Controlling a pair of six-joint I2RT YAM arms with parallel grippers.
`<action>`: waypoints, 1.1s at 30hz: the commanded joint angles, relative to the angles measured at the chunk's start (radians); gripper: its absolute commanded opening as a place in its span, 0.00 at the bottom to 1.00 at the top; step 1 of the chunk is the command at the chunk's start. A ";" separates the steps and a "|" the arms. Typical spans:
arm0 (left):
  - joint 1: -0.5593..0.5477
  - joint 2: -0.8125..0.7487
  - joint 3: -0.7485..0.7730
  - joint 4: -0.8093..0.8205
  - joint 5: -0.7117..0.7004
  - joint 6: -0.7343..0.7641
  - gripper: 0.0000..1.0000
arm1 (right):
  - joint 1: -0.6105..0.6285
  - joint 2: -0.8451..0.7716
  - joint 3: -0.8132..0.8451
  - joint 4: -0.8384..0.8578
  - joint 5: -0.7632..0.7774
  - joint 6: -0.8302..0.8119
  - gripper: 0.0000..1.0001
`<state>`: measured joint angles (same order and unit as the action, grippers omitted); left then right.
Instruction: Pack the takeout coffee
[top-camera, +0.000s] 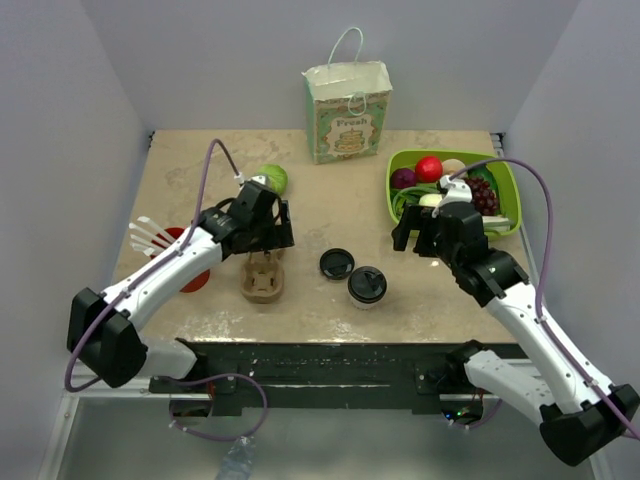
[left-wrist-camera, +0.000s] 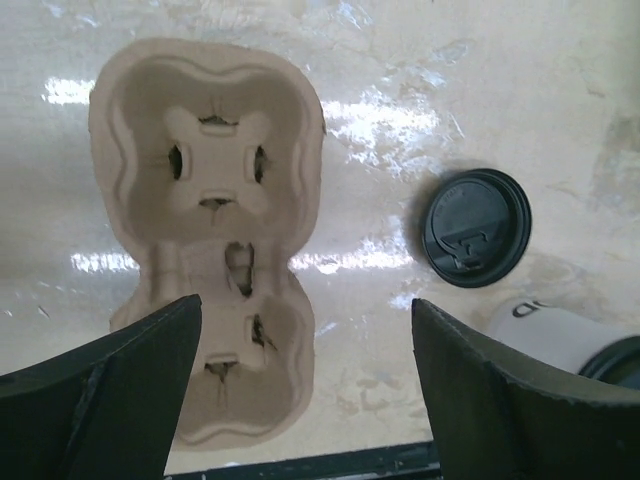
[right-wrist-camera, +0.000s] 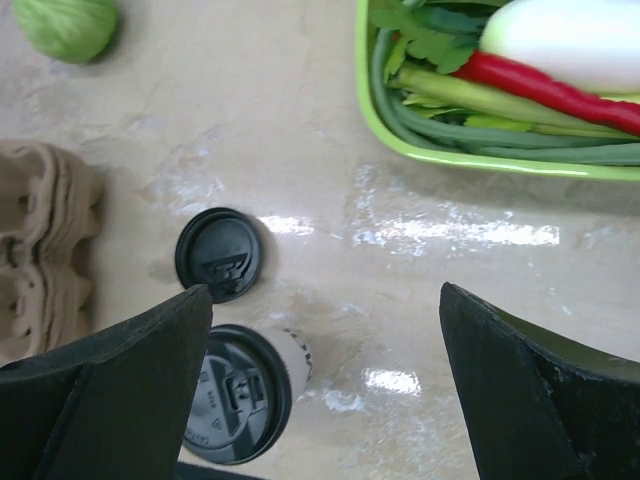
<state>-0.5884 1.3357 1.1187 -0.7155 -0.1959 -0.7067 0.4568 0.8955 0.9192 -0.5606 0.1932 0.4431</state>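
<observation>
Our left gripper (left-wrist-camera: 305, 310) and right gripper (right-wrist-camera: 325, 290) are both open and empty, so the lidded takeout coffee (top-camera: 367, 286) stands outside the cup carrier (top-camera: 263, 278), not yet packed

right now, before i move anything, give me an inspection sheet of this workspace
surface: beige marbled tabletop, glare patches, no spills seen
job's things: takeout coffee, white cup with its black lid on, upright near the front edge; cardboard cup carrier, empty; paper bag, upright at the back
clutter: loose black lid beside the coffee; green tray of produce; round green vegetable; red cup of white utensils
grippers: left gripper open above the carrier, empty; right gripper open above bare table right of the coffee, empty
cables: purple cable arching off each arm, touching no items
surroundings: plain walls on three sides, clear plastic bottle below the table's front edge
</observation>
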 joint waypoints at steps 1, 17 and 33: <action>0.022 0.089 0.095 0.048 -0.089 0.074 0.85 | -0.004 0.037 0.044 0.016 0.132 -0.024 0.98; 0.117 0.272 0.108 0.151 0.087 0.180 0.55 | -0.004 0.106 0.049 0.004 0.196 -0.078 0.98; 0.119 0.319 0.109 0.126 0.101 0.151 0.44 | -0.006 0.103 0.047 -0.024 0.206 -0.076 0.98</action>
<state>-0.4732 1.6562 1.2095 -0.5888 -0.1009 -0.5549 0.4568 1.0088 0.9257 -0.5808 0.3592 0.3763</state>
